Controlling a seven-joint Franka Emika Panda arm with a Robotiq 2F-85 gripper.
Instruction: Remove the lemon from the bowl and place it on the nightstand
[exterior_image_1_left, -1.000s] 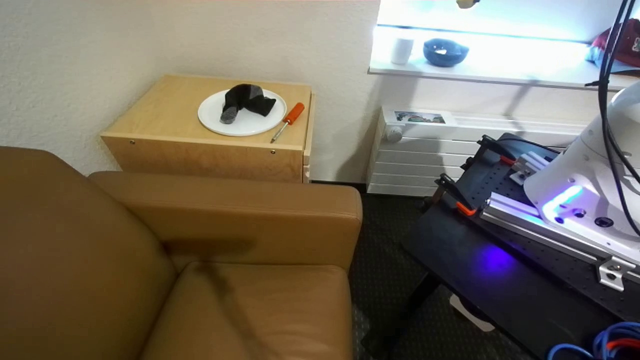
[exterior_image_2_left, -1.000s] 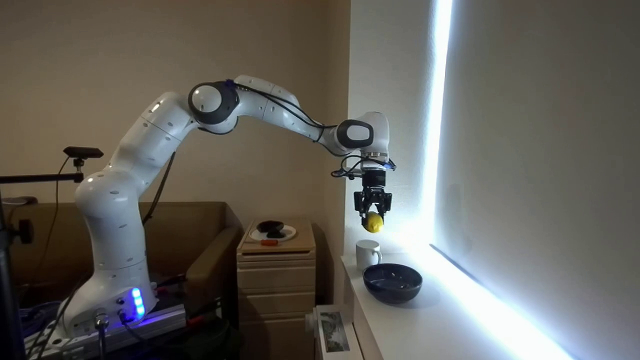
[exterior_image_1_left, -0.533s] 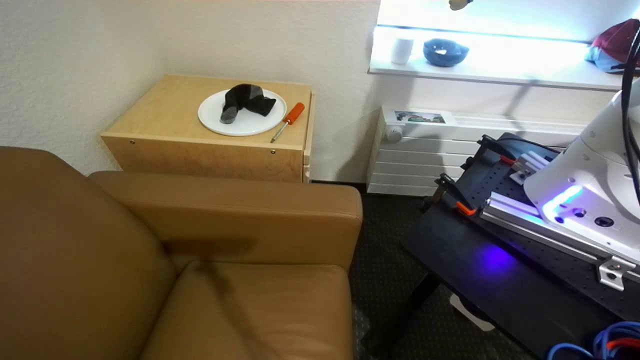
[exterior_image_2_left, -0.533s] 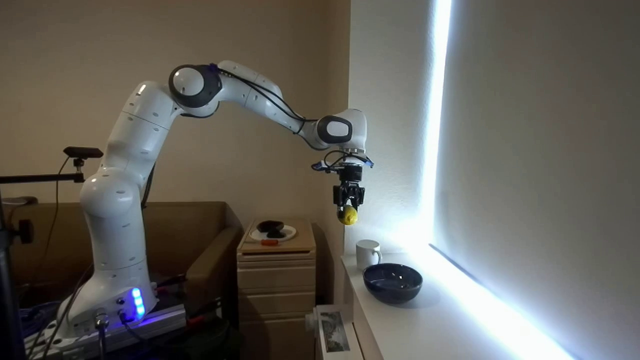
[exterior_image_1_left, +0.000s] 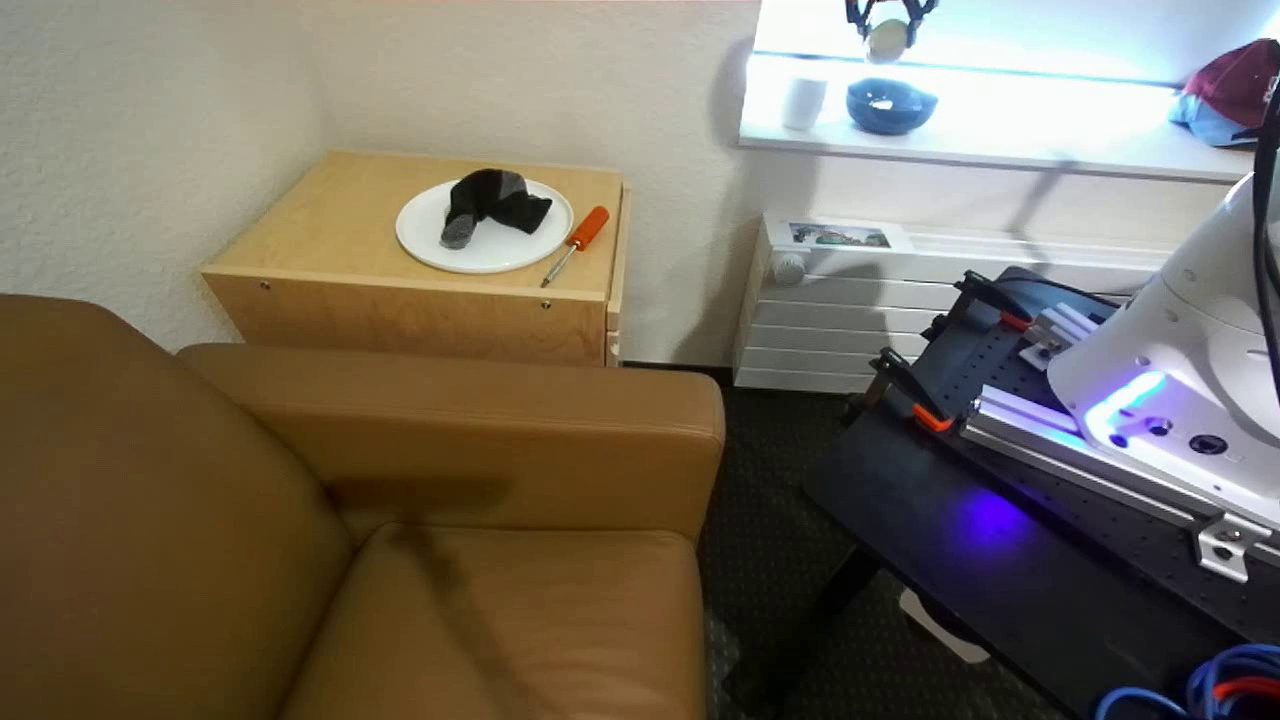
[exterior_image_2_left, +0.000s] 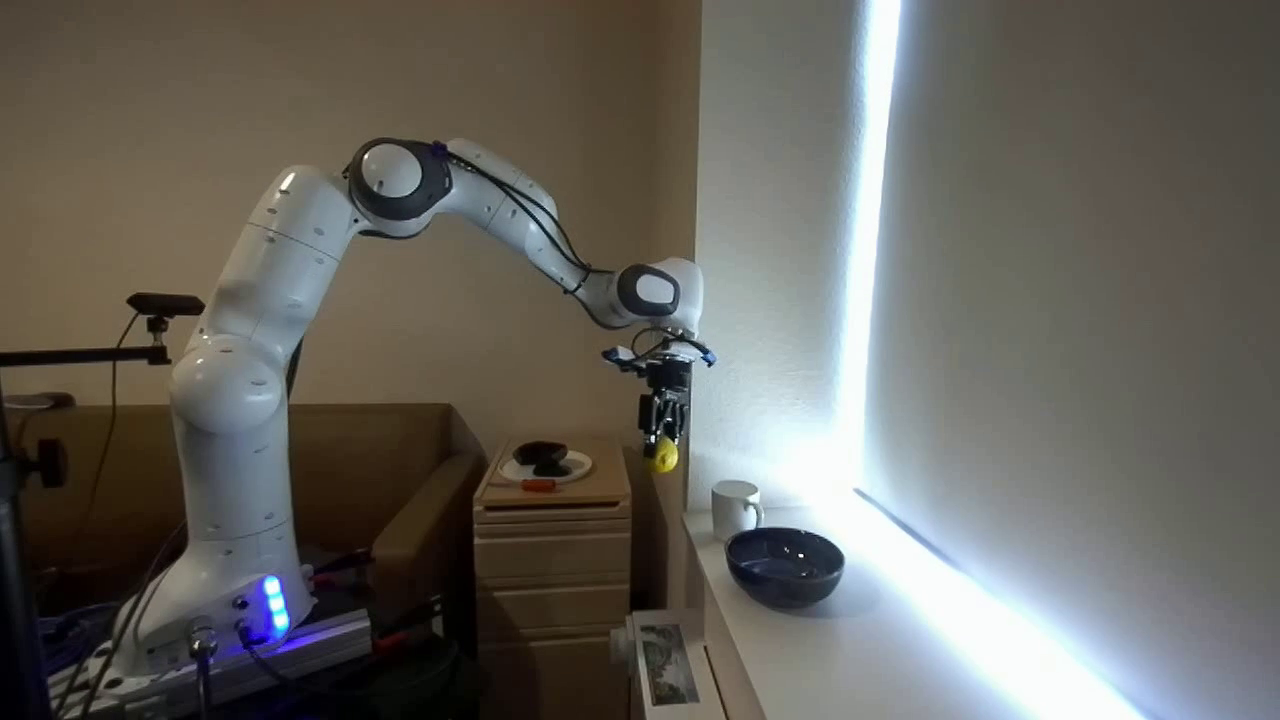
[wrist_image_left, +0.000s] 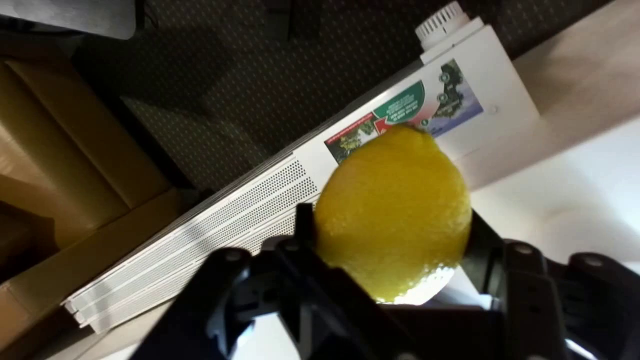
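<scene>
Yellow lemon (wrist_image_left: 392, 200), clamped in the tool (wrist_image_left: 394, 232), hangs in midair, apart from bowl (exterior_image_2_left: 785, 568) and nightstand (exterior_image_1_left: 340, 220)

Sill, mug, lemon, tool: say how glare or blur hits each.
In an exterior view, glare bleaches the sill and fades the mug; in the wrist view, the lemon burns white at its lower edge, while the tool looks dark and blurred.

Room (exterior_image_1_left: 480, 80): lounge-like, home or office unclear
Padded seat (exterior_image_1_left: 450, 470): placed beside the nightstand (exterior_image_1_left: 330, 220)
Radiator (exterior_image_1_left: 850, 315): mounted near the nightstand
</scene>
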